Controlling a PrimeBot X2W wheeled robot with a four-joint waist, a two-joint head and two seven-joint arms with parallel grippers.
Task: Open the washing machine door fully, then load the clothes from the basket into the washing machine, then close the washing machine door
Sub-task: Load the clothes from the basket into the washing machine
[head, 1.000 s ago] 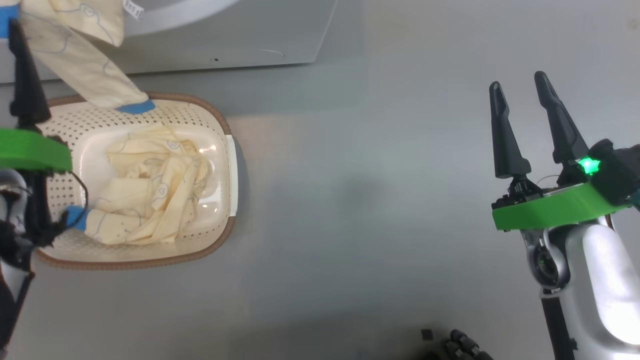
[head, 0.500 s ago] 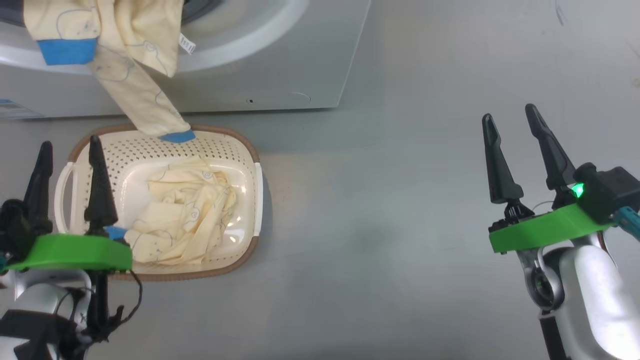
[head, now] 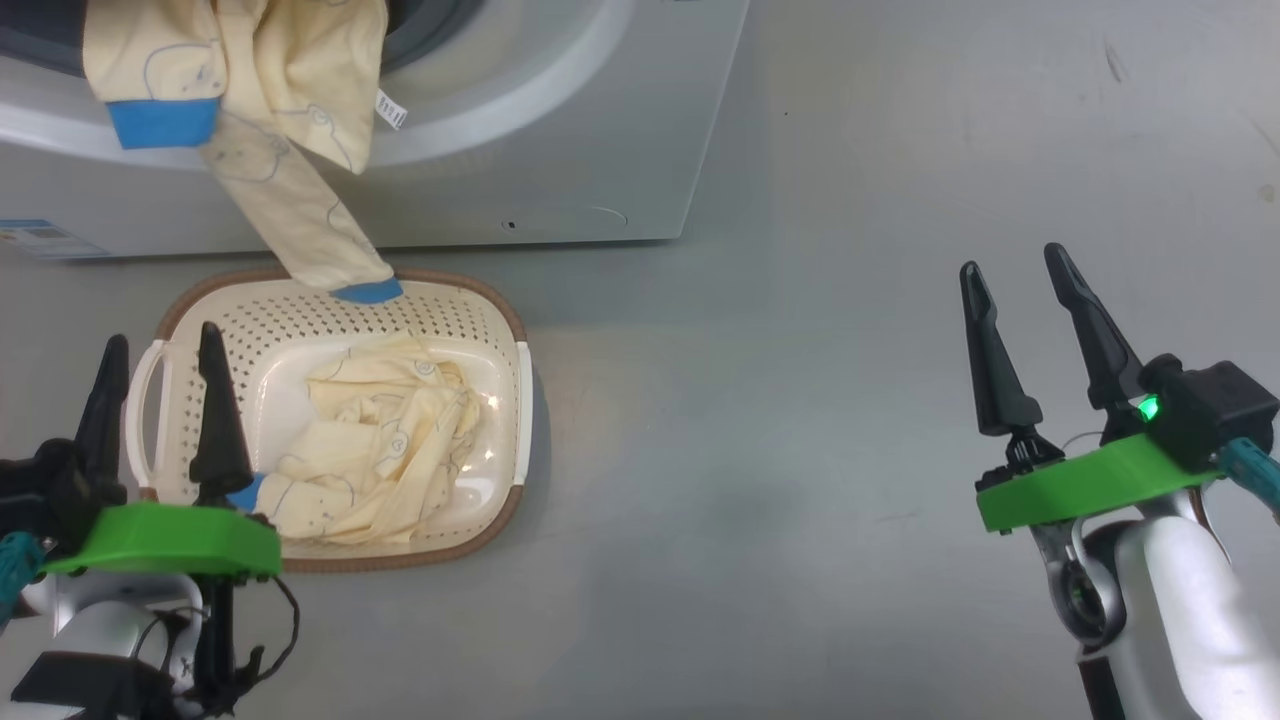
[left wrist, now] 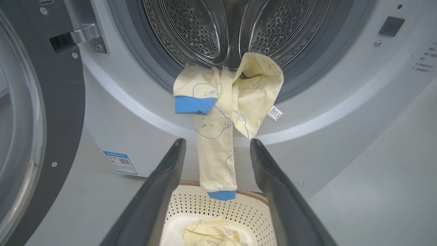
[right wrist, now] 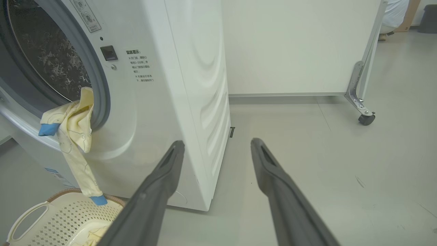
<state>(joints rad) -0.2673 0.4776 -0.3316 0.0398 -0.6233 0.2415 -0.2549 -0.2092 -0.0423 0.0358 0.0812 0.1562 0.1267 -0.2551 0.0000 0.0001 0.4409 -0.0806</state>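
Note:
The washing machine (head: 560, 150) stands with its door (left wrist: 20, 119) swung open at the left of the left wrist view. One pale yellow garment of the clothes (left wrist: 222, 112) hangs out of the porthole over the grey gasket, its blue-cuffed sleeve reaching down to the basket's far rim. A second garment (head: 380, 450) lies crumpled in the cream basket (head: 505, 325). My left gripper (head: 163, 335) is open over the basket's near left corner, holding nothing. My right gripper (head: 1012, 258) is open above bare floor, far right of the basket.
A blue sticker (head: 40, 238) marks the machine's lower left corner. In the right wrist view a white panel on a caster wheel (right wrist: 366, 119) stands behind and to the right of the machine. Grey floor (head: 760, 420) lies between basket and right arm.
My left gripper has drawn back from the hanging garment at the porthole to the basket's near left corner, still open. The head view has shifted, showing more of the machine. The garment stays draped.

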